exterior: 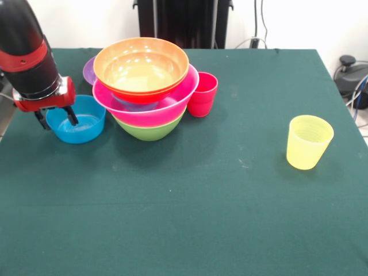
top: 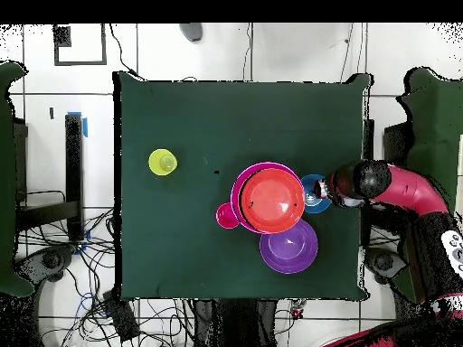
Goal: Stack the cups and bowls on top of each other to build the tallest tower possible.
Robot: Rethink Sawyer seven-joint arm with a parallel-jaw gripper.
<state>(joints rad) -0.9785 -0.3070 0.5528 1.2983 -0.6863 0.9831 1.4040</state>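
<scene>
- We count two cups: one red cup (exterior: 202,94) touching the stack at its 3 o'clock in the front view, and one yellow cup (exterior: 309,141) well apart from it.
- We count one tower (exterior: 146,86) of nested bowls, with four of its bowls plainly seen: a green bowl (exterior: 150,131) at the bottom, a pink bowl (exterior: 150,112) above it, a red-orange one (exterior: 140,96), and an orange bowl (exterior: 141,66) on top. A bluish patch shows inside the pink one; we cannot tell what it is.
- We count two bowls off the stack: one blue bowl (exterior: 76,119) and one purple bowl (top: 288,246).
- We count three green benches (exterior: 190,195).
- We count one robot arm (exterior: 29,54).
</scene>
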